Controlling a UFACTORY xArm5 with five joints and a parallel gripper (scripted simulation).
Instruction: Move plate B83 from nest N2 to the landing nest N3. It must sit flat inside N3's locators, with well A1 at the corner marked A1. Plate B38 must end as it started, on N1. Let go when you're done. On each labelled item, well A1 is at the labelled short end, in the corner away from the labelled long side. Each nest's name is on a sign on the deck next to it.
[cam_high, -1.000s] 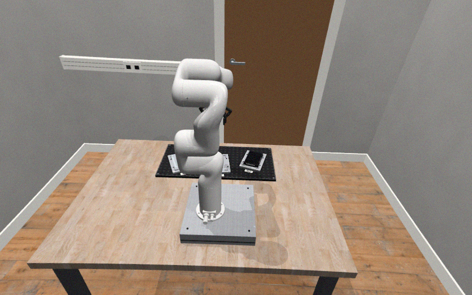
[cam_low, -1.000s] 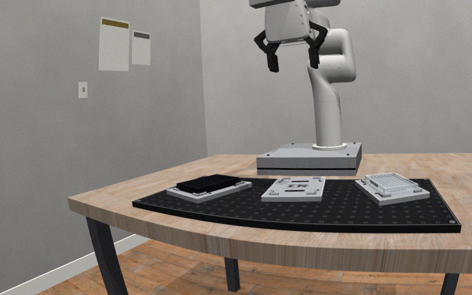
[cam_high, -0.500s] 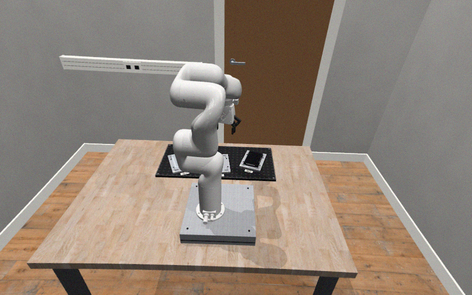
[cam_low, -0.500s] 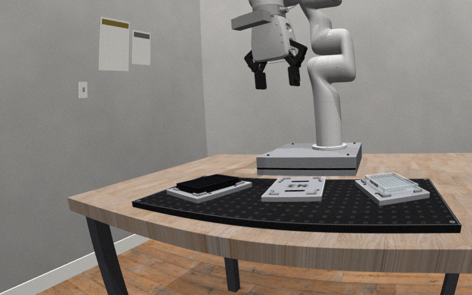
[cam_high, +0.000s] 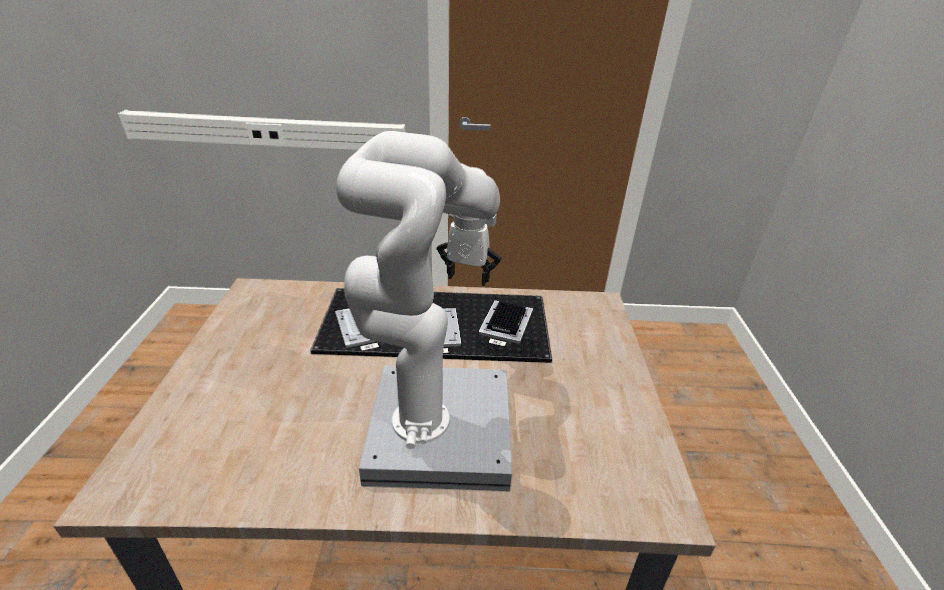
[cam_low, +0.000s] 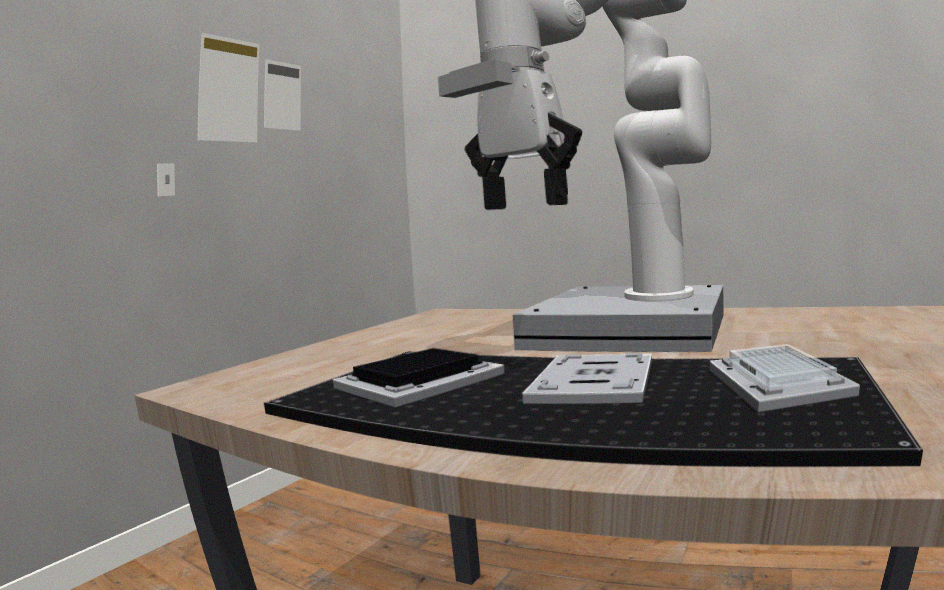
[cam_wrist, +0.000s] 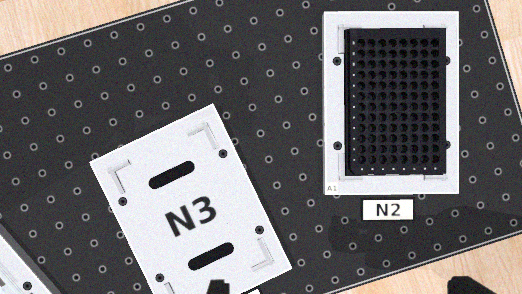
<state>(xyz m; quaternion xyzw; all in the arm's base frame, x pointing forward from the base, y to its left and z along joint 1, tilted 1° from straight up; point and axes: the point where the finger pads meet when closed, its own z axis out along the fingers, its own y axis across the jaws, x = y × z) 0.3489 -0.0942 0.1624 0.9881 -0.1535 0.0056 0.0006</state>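
Plate B83 (cam_wrist: 396, 100), matte black and gridded with round wells, sits in white nest N2 (cam_wrist: 330, 125); gripper (cam_low: 524, 186) hangs high above, fingers spread, empty.

looking down on a black pegboard (cam_wrist: 150, 75): a black well plate (cam_wrist: 395, 100) sits in white nest n2 (cam_wrist: 330, 100) at right; bare nest n3 (cam_wrist: 150, 200), turned askew, lies lower left.
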